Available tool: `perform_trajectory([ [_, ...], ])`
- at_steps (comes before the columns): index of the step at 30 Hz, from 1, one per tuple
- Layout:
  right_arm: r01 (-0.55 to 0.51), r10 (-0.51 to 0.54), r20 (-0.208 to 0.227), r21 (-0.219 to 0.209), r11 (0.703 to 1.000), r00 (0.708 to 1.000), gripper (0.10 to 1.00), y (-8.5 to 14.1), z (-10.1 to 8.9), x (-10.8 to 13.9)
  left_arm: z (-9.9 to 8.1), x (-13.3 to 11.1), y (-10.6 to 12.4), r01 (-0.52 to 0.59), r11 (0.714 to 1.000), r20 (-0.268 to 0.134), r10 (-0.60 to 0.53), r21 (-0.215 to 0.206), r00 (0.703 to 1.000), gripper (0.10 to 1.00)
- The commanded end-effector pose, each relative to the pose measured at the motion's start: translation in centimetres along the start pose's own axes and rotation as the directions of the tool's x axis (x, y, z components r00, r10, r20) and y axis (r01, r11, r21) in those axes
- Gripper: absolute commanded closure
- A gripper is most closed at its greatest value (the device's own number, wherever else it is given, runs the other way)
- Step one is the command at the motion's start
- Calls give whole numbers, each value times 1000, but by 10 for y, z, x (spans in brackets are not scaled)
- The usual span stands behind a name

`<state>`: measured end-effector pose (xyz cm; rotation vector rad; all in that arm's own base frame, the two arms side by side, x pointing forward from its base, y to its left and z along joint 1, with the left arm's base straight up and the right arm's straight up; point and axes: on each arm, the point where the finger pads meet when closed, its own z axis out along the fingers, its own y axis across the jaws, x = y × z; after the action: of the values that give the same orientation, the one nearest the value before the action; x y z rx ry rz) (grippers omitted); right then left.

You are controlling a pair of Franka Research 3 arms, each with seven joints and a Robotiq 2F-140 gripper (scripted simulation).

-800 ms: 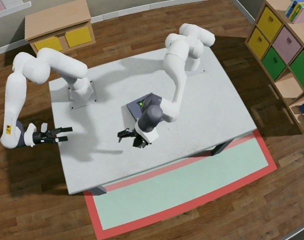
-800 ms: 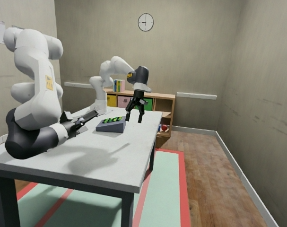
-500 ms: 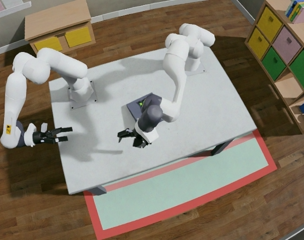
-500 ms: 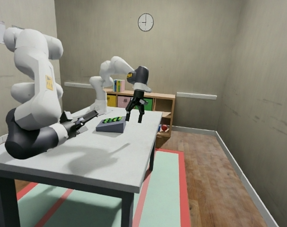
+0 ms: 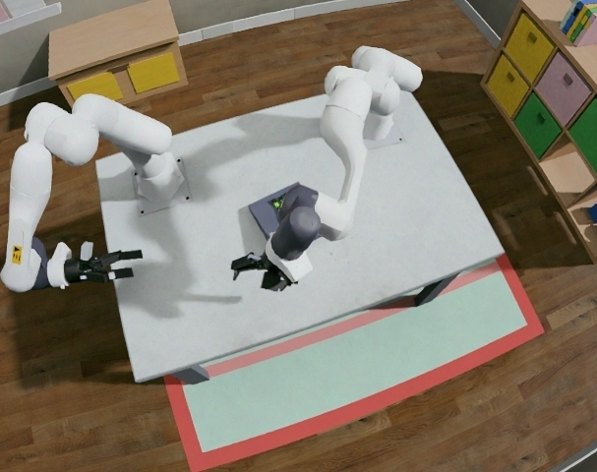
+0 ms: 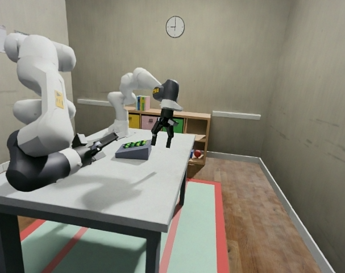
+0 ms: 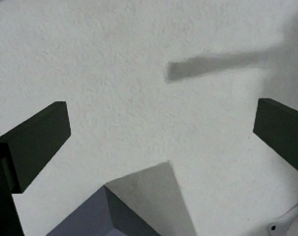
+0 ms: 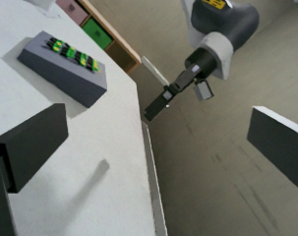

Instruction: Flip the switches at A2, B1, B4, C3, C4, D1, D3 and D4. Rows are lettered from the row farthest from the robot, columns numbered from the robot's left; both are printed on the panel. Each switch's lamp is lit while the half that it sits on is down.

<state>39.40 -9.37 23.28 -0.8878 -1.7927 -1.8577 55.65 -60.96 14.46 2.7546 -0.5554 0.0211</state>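
Observation:
The switch panel [image 5: 261,211] [image 6: 132,153] [image 7: 88,219] [image 8: 59,78] is a dark grey sloped box on the table. Its black switches with green and yellow-green lit lamps [image 5: 277,204] [image 6: 134,144] [image 8: 71,52] show only small; single positions and printed labels cannot be read. In the top view the left arm covers most of its face. My left gripper [image 5: 254,281] [image 6: 161,145] [image 7: 161,117] is open and empty, pointing down above the table beside the panel. My right gripper [image 5: 137,264] is open and empty, held sideways above the table's edge, away from the panel.
The table [image 5: 197,335] [image 6: 154,187] carries both arm bases, one on each side of the panel. The left arm's wrist and forearm hang over the panel. A cube shelf [image 5: 534,84] [image 6: 209,123] and a low cabinet [image 5: 110,32] stand off the table.

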Motion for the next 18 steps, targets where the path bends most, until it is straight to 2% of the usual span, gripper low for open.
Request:
perform_trajectory([
  [1,0,0,0,0,1000,1000,98,0,0,0,-5,4,-9,5,1000,-3,-5,2,1000,98],
  [5,0,0,0,0,1000,1000,98,0,0,0,-16,13,-31,18,1000,-11,-18,8,1000,98],
  [8,0,0,0,0,1000,1000,98,0,0,0,-30,22,-59,35,999,-21,-34,15,999,98],
  [10,0,0,0,0,1000,1000,98,0,0,0,-30,22,-59,35,999,-21,-34,15,999,98],
  [13,0,0,0,0,1000,1000,98,0,0,0,-50,33,-97,58,998,-34,-57,24,998,98],
  [18,0,0,0,0,1000,1000,98,0,0,0,-93,49,-180,112,993,-63,-110,45,992,98],
])
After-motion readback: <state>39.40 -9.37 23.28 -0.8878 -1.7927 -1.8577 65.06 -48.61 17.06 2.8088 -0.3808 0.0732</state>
